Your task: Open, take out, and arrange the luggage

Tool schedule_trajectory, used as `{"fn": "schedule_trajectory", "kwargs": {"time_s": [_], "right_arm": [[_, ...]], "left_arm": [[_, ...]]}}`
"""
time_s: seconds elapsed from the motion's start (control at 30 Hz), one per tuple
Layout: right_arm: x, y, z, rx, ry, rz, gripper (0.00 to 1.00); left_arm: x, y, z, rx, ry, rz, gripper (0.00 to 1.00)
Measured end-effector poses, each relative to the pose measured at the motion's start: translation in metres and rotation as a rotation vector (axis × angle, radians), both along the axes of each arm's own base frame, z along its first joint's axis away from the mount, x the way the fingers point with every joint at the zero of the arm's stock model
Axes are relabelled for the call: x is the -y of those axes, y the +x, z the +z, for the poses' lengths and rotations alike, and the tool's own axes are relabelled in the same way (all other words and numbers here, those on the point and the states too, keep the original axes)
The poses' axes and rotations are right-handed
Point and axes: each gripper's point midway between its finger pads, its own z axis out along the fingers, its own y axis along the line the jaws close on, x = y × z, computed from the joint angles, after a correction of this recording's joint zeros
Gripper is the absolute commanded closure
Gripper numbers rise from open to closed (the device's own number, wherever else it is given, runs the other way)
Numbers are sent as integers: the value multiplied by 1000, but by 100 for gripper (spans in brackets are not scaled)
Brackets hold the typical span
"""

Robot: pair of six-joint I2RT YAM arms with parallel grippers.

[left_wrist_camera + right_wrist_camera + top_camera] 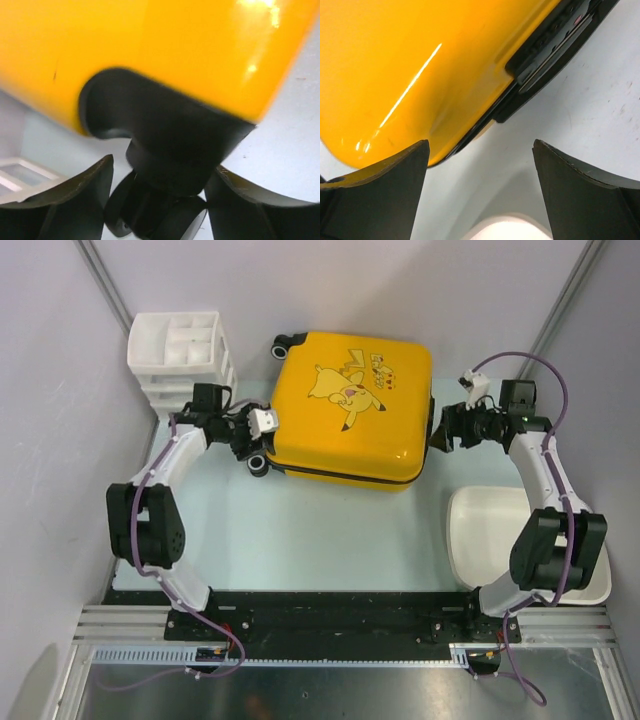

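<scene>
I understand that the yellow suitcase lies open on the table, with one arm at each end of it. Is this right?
Not quite: the suitcase is closed, not open. The top external view shows its printed shell facing up with the two halves shut together. The rest holds: the left arm is at its wheel end, the right arm at the other.

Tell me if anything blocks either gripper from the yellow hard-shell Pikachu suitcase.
Nothing visible does. The left gripper, open, straddles a black wheel at the left end of the yellow hard-shell suitcase. The right gripper hangs open beside its right end, with only table surface between.
</scene>
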Motion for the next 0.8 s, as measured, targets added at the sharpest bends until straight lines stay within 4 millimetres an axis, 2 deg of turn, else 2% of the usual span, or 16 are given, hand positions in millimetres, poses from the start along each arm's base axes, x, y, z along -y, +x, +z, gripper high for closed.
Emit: {"fn": "schedule_trajectory", "kwargs": {"time_s": [0.03,0.1,0.13,0.2,0.23,0.33,0.43,0.6,0.7,0.8], "right_arm": [[1,-7,-2,-10,-9,7,11],[1,-17,-2,-14,-17,18,11],[1,-25,0,-13,-21,24,11],[0,-41,5,2,-23,38,11],[-2,-50,7,11,-24,47,12],[-8,-79,13,40,-23,68,12],[-19,-108,13,64,-24,101,14],[-42,-147,7,109,-26,186,20],[-63,-173,-2,162,-37,270,27],[-78,-187,-7,227,-52,326,31]], "left_arm": [[1,-3,0,13,12,-19,49],[8,-8,5,94,29,-86,58],[11,-12,9,147,51,-125,67],[16,-26,9,211,92,-187,76],[17,-31,11,229,102,-193,85],[18,-48,10,239,95,-211,97],[20,-62,13,225,72,-224,100],[23,-73,21,161,9,-210,100],[30,-74,45,144,-58,-204,100],[40,-74,76,146,-137,-207,100]]}}
